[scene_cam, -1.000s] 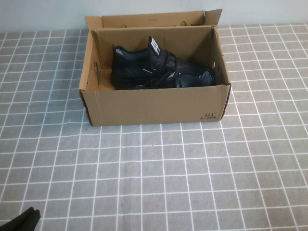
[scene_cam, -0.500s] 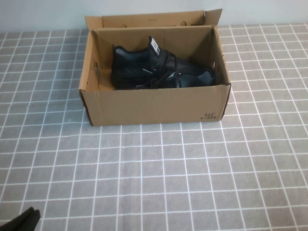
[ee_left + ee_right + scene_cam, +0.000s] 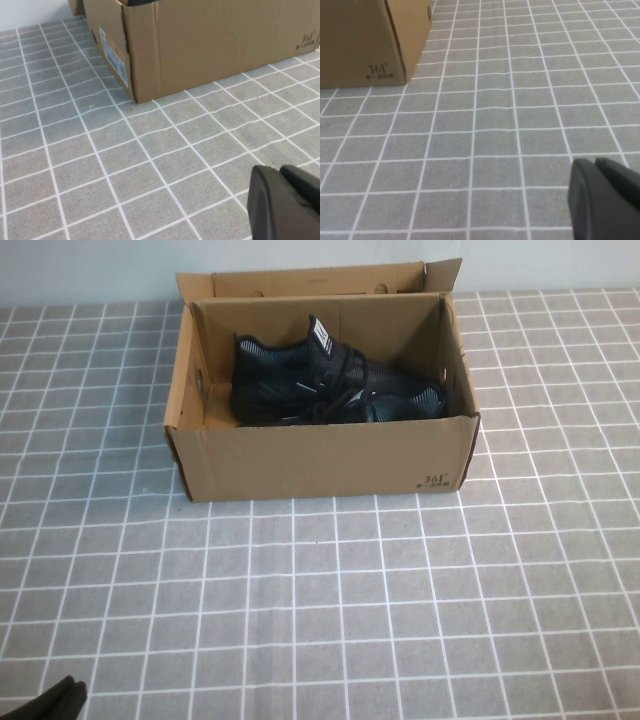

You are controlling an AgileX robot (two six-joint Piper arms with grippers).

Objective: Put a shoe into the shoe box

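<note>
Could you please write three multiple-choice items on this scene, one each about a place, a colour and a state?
1. Where is the shoe?
A. On the tiled cloth in front of the box
B. Inside the shoe box
C. In the left gripper

2. What colour is the shoe?
A. Black
B. White
C. Red

3. How is the shoe box?
A. Shut
B. Tipped onto its side
C. Open at the top, lid flap folded back

Answers:
1 B, the shoe lies between the box walls, while the left gripper and the right gripper sit low over the table, near the robot.
2 A, its upper is black.
3 C, the inside shows from above.
</note>
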